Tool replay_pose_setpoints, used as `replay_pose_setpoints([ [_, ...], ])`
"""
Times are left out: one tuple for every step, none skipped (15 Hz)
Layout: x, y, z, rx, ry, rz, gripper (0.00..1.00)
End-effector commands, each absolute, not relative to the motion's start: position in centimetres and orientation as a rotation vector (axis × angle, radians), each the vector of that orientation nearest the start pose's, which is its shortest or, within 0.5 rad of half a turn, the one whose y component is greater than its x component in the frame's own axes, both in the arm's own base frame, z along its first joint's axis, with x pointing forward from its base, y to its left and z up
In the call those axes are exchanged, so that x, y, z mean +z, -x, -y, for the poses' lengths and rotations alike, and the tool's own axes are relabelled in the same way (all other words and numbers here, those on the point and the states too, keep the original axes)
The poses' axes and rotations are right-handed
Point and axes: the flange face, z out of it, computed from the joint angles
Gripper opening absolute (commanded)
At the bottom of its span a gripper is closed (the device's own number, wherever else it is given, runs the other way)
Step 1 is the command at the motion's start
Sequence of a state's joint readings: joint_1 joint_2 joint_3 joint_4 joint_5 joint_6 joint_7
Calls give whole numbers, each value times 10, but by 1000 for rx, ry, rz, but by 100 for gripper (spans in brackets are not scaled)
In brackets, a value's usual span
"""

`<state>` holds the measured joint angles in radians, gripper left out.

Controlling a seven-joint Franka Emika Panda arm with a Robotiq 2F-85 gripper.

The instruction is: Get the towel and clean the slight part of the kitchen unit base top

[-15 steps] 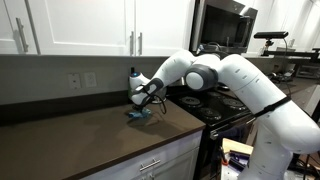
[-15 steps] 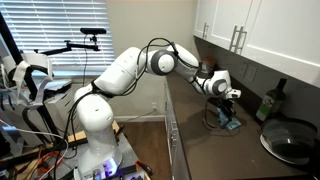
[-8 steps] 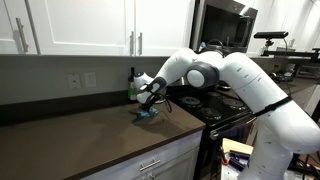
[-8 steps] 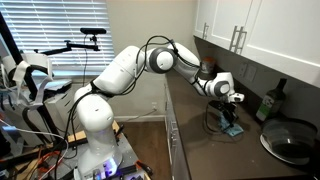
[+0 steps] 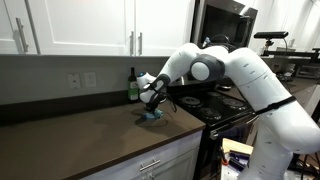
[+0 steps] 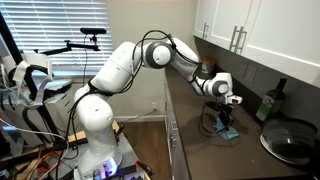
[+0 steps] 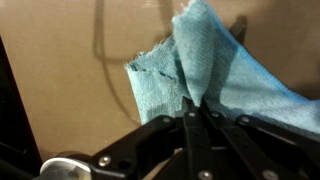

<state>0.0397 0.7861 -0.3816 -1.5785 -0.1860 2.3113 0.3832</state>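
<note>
A light blue towel (image 7: 225, 70) lies bunched on the dark brown countertop (image 5: 80, 130). It also shows under the gripper in both exterior views (image 5: 152, 117) (image 6: 227, 131). My gripper (image 7: 197, 100) is shut on a fold of the towel and presses it on the counter by the stove; it shows in both exterior views (image 5: 150, 108) (image 6: 224, 117). The fingertips are buried in the cloth.
A dark bottle (image 5: 132, 85) stands against the back wall behind the gripper. A black stove (image 5: 215, 105) is beside the counter. White cabinets hang above. Wall outlets (image 5: 82, 80) sit on the backsplash.
My gripper has dragged the towel along the counter toward the stove side. The towel stays in the jaws.
</note>
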Motion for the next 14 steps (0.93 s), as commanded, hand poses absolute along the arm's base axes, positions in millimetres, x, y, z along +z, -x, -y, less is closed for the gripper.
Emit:
replay_pose_setpoints([
  [205, -652, 189, 75, 3436, -793, 3],
  [203, -651, 185, 84, 3434, -776, 3],
  [201, -650, 180, 96, 3431, -751, 3],
  [201, -648, 176, 102, 3430, -730, 3],
  [199, -647, 168, 116, 3429, -692, 3],
  [198, -645, 163, 124, 3429, -663, 3],
  [198, -644, 156, 136, 3425, -618, 3],
  [198, -642, 151, 143, 3423, -584, 3],
  [198, -641, 145, 146, 3416, -540, 3],
  [199, -640, 139, 150, 3411, -505, 3],
  [199, -639, 132, 142, 3401, -448, 3],
  [200, -637, 126, 141, 3396, -406, 3],
  [201, -636, 117, 132, 3392, -341, 3],
  [201, -634, 112, 137, 3389, -299, 3],
])
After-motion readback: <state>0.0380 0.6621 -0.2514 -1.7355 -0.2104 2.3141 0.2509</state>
